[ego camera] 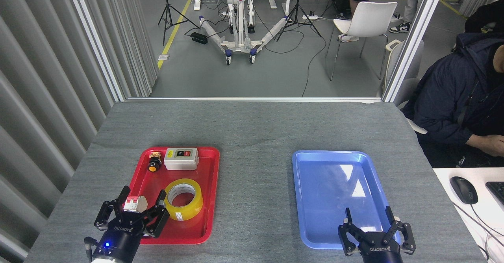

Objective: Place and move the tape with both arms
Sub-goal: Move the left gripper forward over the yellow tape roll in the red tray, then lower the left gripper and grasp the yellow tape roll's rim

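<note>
Tape (183, 199) lies flat in the red tray (210, 184) near the surface's front-left corner. Left tool (143, 202) released, fingers spread well above the surface; right tool (369, 218) released over the blue tray (311, 164).

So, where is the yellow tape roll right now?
In the head view, the tape lies flat in the near half of the red tray on the left, beside the left gripper, whose fingers are open.

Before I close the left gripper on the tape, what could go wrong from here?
The left gripper, open, is well above the small breaker and the tape; closing now would grab only air. One finger may nudge the roll against the red tray wall on the way down.
</note>
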### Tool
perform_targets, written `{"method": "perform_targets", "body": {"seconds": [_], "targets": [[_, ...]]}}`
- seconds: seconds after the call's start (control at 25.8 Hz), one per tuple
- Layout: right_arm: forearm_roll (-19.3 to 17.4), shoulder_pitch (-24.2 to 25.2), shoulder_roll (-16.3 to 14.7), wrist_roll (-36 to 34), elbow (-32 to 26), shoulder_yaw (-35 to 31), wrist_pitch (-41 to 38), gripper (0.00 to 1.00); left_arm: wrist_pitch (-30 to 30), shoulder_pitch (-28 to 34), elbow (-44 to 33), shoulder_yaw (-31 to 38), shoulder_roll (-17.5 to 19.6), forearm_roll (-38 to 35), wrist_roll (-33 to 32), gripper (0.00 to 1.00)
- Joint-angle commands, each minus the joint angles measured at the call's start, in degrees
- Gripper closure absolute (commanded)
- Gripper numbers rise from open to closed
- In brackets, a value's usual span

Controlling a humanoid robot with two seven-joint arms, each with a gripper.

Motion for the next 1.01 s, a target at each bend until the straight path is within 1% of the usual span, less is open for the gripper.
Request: {"method": "perform_targets", "body": {"seconds": [0.0,0.08,0.15,0.27,0.31,0.35,0.43,0.54,0.62,0.74,0.81,0.89,0.97], "targets": [[0.0,0.0,0.2,0.0,0.0,0.0,0.0,0.00,-1.6,-3.8,1.5,-0.1,0.0,0.3,-2.7,0.00],[0.0,-0.1,0.3,0.0,0.0,0.0,0.0,0.00,-1.3,-5.1,1.9,0.1,-0.9,1.6,-9.2,0.00],[0.0,-0.2,0.3,0.0,0.0,0.0,0.0,0.00,-1.1,-7.4,1.7,0.1,-1.7,7.1,-19.2,0.00],[0.0,-0.3,0.3,0.0,0.0,0.0,0.0,0.00,-0.8,-9.7,1.8,0.1,-1.6,17.5,-33.4,0.00],[0.0,-0.3,0.3,0.0,0.0,0.0,0.1,0.00,-0.6,-10.8,2.0,0.1,-1.4,19.5,-36.7,0.00],[0.0,-0.3,0.3,0.0,0.0,0.0,0.1,0.00,-0.2,-11.7,2.2,0.2,-1.2,19.8,-38.9,0.00],[0.0,-0.3,0.5,0.1,0.0,0.0,0.1,0.00,1.4,-12.7,2.9,0.1,-1.0,19.8,-40.5,0.00],[0.1,-0.2,0.6,0.1,0.0,0.0,0.1,0.00,1.5,-13.4,4.3,-0.3,-0.4,19.7,-40.7,0.00],[0.1,-0.2,0.5,0.1,0.0,0.0,0.1,0.00,1.9,-14.0,5.2,-0.8,1.1,19.6,-40.7,0.00],[0.1,-0.3,0.7,0.3,0.1,0.0,0.1,0.00,1.9,-15.2,5.4,-4.5,4.1,19.5,-40.7,0.00],[0.1,-0.5,0.8,0.5,0.1,0.0,0.3,0.00,2.1,-16.6,6.7,-5.5,5.8,18.7,-40.6,0.00],[0.2,-0.9,1.1,0.5,0.1,0.0,0.4,0.00,2.0,-17.6,9.0,-5.6,5.3,14.1,-40.6,0.00],[0.2,-1.0,1.1,0.5,0.1,0.0,0.5,0.00,1.6,-18.6,10.4,-5.9,3.5,5.5,-40.5,0.00]]}}
